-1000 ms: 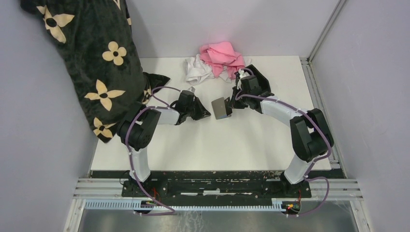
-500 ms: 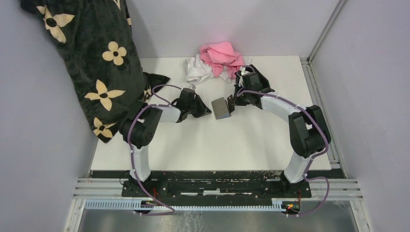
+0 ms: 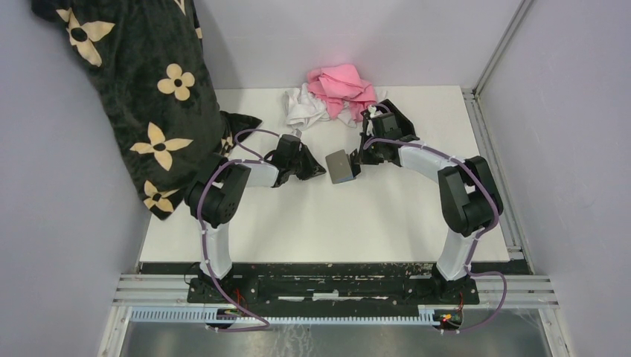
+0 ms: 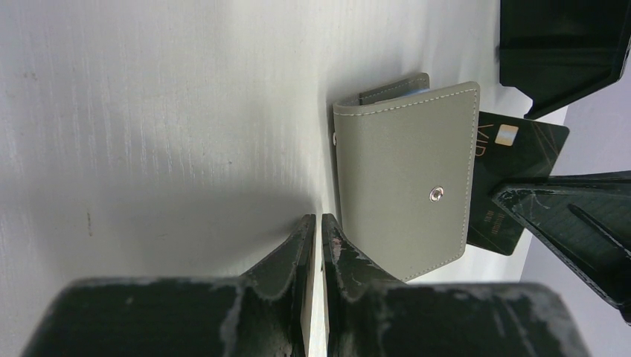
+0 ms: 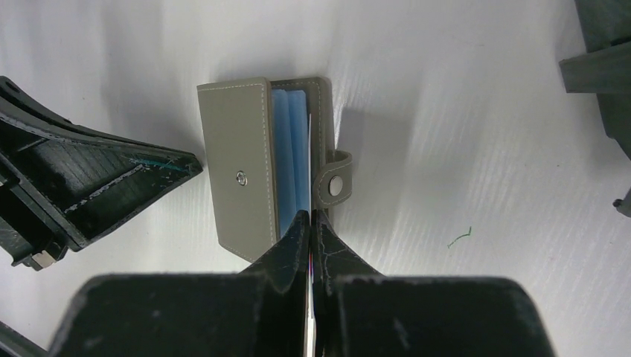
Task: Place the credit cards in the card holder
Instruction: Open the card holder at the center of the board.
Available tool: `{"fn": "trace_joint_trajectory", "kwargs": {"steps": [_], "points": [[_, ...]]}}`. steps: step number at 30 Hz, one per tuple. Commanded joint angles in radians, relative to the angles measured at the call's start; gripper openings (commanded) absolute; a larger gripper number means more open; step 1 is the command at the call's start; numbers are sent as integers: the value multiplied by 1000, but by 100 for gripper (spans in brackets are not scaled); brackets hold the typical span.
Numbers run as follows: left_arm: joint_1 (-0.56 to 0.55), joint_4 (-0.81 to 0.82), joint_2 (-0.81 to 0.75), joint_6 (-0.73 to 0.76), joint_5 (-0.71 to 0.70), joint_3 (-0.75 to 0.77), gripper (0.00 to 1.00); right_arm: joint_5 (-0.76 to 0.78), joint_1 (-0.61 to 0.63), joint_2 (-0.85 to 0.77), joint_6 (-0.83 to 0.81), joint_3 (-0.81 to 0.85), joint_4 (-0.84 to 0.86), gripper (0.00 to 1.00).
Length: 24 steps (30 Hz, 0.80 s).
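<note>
Inserting a card (image 5: 308, 171) edge-on into the grey card holder (image 5: 236, 149), mid-surface (image 5: 461, 111). The right end effector (image 5: 309, 216) pinches it. Left end effector (image 4: 313, 221) is narrow, grip unclear. Next: push deeper, then release.

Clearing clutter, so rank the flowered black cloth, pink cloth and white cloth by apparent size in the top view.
1. Flowered black cloth, by far largest.
2. Pink cloth.
3. White cloth, smaller; pink may hide part.

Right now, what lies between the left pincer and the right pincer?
A grey snap wallet stands between the left pincer and the right pincer; the top view shows it.
</note>
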Motion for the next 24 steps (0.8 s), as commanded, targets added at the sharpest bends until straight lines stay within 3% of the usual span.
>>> {"fn": "trace_joint_trajectory", "kwargs": {"steps": [1, 24], "points": [[4, -141, 65, -4, -65, -12, 16, -37, -10, 15, 21, 37, 54, 1], [3, -142, 78, 2, -54, -12, 16, -70, -27, -14, 53, 6, 87, 1]]}}
